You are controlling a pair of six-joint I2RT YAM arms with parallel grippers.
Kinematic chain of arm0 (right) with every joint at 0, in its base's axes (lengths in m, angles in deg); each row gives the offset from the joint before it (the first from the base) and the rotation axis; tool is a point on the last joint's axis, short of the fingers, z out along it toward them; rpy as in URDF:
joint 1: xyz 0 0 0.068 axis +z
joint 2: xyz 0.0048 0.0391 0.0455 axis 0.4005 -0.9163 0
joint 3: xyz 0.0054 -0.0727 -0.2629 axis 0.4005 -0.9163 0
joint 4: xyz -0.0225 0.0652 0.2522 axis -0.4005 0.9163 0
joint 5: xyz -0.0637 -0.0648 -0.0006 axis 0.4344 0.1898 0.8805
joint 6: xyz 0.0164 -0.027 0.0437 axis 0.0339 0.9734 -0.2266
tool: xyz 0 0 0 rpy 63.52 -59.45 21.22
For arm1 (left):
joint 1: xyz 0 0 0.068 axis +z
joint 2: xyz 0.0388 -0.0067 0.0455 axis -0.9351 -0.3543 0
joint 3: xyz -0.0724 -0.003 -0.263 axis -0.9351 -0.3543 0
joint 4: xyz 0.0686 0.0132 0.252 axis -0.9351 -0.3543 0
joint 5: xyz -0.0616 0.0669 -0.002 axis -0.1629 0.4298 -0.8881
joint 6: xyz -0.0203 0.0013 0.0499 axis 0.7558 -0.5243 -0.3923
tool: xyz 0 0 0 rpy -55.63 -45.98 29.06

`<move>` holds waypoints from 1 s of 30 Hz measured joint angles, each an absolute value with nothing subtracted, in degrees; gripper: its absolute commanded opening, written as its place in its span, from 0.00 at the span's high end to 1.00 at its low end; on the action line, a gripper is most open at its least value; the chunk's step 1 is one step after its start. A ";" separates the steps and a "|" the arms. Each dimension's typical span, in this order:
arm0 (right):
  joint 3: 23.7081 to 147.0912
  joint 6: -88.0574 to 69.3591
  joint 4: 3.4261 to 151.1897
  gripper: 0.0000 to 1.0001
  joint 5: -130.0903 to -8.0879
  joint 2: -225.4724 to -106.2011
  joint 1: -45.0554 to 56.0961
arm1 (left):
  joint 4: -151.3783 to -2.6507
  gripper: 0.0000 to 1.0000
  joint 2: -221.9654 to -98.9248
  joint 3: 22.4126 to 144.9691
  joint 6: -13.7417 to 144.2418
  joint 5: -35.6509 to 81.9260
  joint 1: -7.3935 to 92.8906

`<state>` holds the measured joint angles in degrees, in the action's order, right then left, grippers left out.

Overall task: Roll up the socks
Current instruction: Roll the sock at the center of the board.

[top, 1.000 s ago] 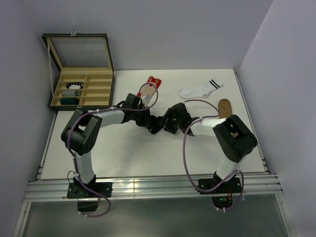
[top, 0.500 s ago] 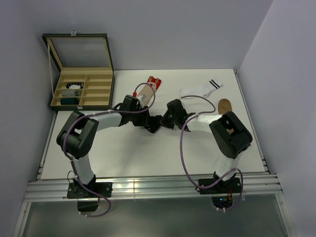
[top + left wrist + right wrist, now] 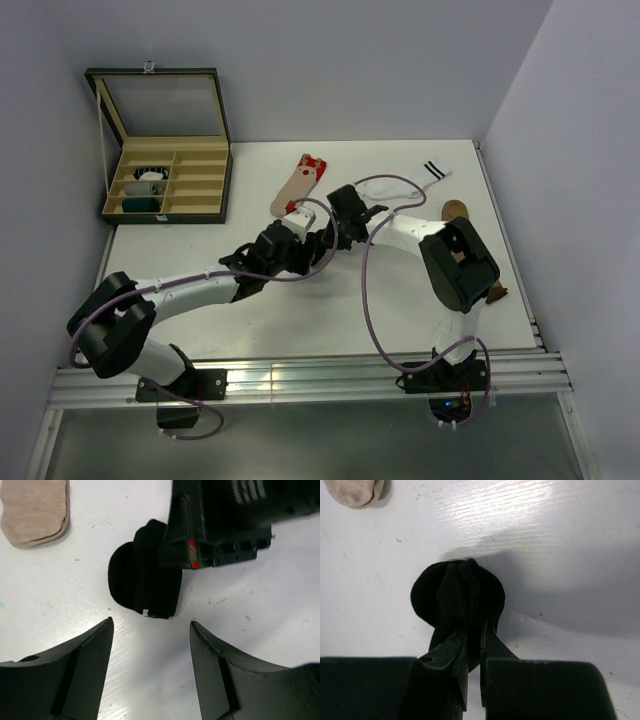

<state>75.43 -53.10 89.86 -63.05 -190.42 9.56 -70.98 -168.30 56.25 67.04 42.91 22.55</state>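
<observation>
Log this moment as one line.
right gripper: shut on black sock | left gripper: open, facing it | beige sock: lying flat, apart

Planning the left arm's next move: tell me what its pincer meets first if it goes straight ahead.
Probably the bunched black sock, lying just ahead of the open left pincer; the right pincer is clamped on it.

Bright, sharp views; glare on table (image 3: 520,510) beyond right pincer (image 3: 475,632).
</observation>
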 measured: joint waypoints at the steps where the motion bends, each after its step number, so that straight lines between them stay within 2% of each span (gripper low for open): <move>1: 76.64 -52.55 91.08 1.00 -63.12 -190.99 9.56 | -70.10 0.34 -168.52 55.84 66.01 43.78 21.70; 12: 80.92 -50.28 96.83 1.00 -64.56 -193.05 9.52 | -63.17 0.35 -177.59 55.57 55.26 50.95 16.39; 17: 81.88 -49.91 97.62 1.00 -65.50 -193.88 9.50 | -61.49 0.39 -180.85 56.32 51.91 52.37 15.29; 20: 81.90 -49.76 97.68 1.00 -65.74 -193.88 9.41 | -60.86 0.44 -182.93 57.34 50.80 52.96 14.77; 21: 81.90 -49.76 97.68 1.00 -65.83 -193.88 9.39 | -60.70 0.47 -183.71 57.72 50.36 53.35 14.64; 24: 82.01 -49.65 97.82 1.00 -66.14 -193.99 9.30 | -60.49 0.63 -185.37 58.33 49.83 54.62 14.44; 25: 82.08 -49.56 97.82 1.00 -66.22 -194.03 9.26 | -60.46 0.72 -185.83 58.55 49.81 54.99 14.44; 27: 82.12 -49.54 97.79 1.00 -66.27 -194.10 9.15 | -60.53 0.82 -186.38 59.14 49.83 55.65 14.33; 28: 82.14 -49.54 97.77 1.00 -66.22 -194.10 9.04 | -60.55 0.91 -186.60 59.38 49.94 55.96 14.27; 30: 82.19 -49.54 97.73 1.00 -66.07 -194.10 8.82 | -60.53 0.99 -187.03 59.81 49.97 56.46 14.14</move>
<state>82.19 -49.54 97.73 -66.07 -194.10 8.82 -60.53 -187.03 59.81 49.97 56.46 14.14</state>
